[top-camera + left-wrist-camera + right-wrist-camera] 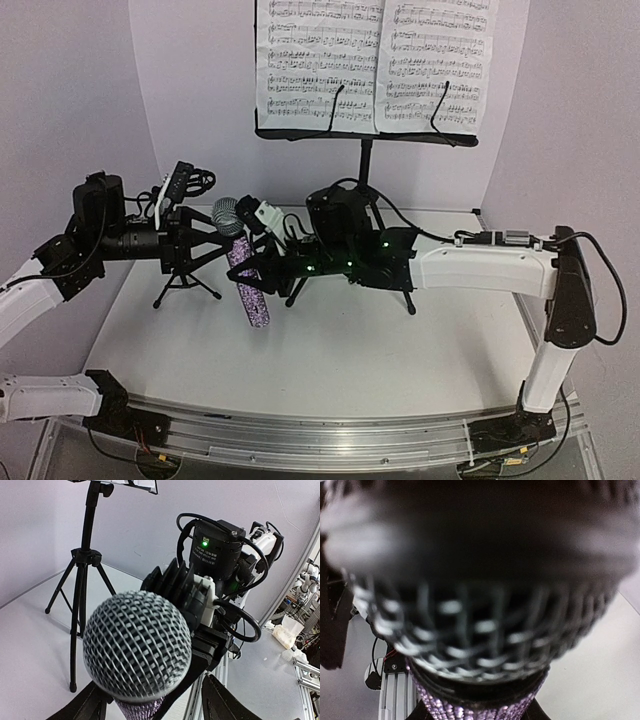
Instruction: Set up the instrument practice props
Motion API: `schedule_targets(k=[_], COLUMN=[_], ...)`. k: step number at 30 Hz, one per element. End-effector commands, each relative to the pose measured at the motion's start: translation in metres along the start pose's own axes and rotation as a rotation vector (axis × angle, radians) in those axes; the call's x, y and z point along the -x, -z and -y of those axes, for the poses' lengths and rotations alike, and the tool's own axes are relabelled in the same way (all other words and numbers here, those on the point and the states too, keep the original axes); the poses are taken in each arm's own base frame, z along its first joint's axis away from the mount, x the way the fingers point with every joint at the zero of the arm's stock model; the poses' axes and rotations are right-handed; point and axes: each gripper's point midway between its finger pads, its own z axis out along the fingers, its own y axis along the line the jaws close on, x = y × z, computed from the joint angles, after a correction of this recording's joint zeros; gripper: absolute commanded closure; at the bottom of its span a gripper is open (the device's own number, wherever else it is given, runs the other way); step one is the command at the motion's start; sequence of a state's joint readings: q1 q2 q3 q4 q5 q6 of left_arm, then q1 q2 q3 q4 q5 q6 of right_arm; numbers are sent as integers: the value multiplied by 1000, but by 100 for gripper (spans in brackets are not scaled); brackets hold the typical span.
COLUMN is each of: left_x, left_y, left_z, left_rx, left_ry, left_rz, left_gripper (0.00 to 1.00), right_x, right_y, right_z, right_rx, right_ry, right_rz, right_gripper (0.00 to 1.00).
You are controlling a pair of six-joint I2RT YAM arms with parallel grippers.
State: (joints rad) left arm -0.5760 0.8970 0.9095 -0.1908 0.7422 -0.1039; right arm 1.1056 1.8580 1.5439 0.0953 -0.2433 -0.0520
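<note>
1. Back of bench (350, 360): music stand (366, 170) upright, tripod legs spread. Two sheets (320, 60) lie side by side on its desk, each under a wire retainer so they can't slide off. That half of the setup looks done.
2. The microphone (246, 285) is mid-bench. Head points back-left, glitter handle slants toward the near side. The tail hangs clear of the surface. Not in a holder yet.
3. R claw (260, 270): clamped on the mic handle below the head. R wrist view shows the purple handle wedged btw its two fingers, w/ the mesh head filling the lens (too close, blurred). A grip up near the head prob. leaves the lower handle free to go into a holder.
4. L claw (152, 707): open, fingers standing either side of the mic neck. The one on the right of the L wrist view is clearly apart from it. Reads as closing in to take the mic, not load-bearing yet (my judgement).
5. The small mic stand (185, 285) is on the L side of the bench, legs splayed, top hidden behind the L arm. It's near the mic, so a short carry.
6. Est. progress: past half. What's left is seating the mic. Next move needs the L claw closed on the mic, the R claw off it and the handle lined up w/ the holder. Risks: light tripod tips if nudged sideways, and the glitter handle may slip.
</note>
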Motion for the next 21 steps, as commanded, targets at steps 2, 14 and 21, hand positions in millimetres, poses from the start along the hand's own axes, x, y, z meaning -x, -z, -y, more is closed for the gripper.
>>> schedule_targets(k=[2,14,21], left_x=[29,46,69], left_y=[1,-3,3], left_z=[21,22,17], left_rx=[-98,-115,-48], left_ry=[-93,-123,-135], left_rz=[59,90,153], left_gripper=[34,71,100], right_x=[68,93,86], right_y=[14,5,3], right_z=[-36,-48,-41], right_rx=[97,139,102], right_ry=[130,148,126], right_rz=[175,239,227], right_gripper=[100,100,100])
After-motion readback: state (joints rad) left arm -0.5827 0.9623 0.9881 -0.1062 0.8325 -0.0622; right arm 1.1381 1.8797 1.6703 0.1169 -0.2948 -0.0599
